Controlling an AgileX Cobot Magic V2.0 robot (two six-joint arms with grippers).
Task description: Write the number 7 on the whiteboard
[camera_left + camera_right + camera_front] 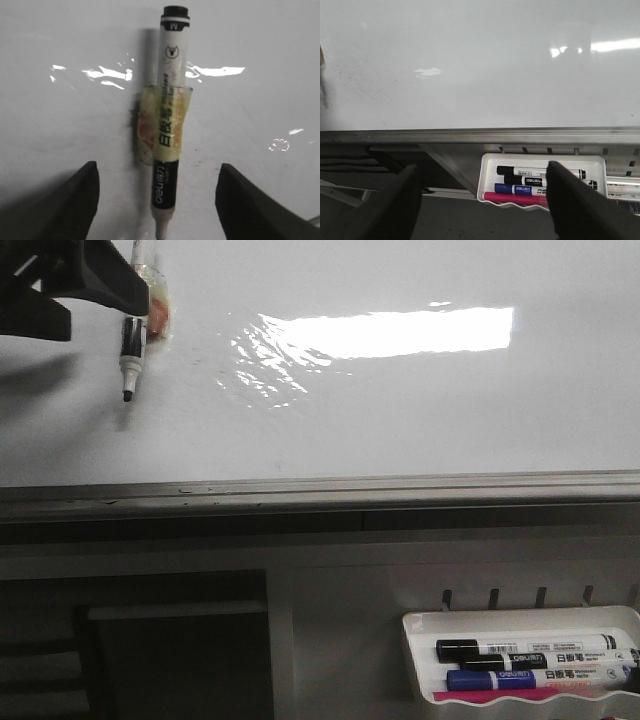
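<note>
The whiteboard (400,420) is a glossy white board with bright glare and a grey frame along its near edge. No drawn line or number 7 shows on it. My left gripper (95,300) is over the board's far left, jaws wide open. A black-and-white marker (131,345) wrapped in yellowish tape (162,125) lies between the fingers in the left wrist view (167,115), uncapped tip toward the board's near edge, touched by neither finger. My right gripper (482,167) is open and empty, below the board's frame.
A small white marker tray (520,615) hangs below the frame at the right, holding black, blue and pink markers; it also shows in the right wrist view (540,157). The grey frame (320,490) borders the board. Dark shelving sits at lower left.
</note>
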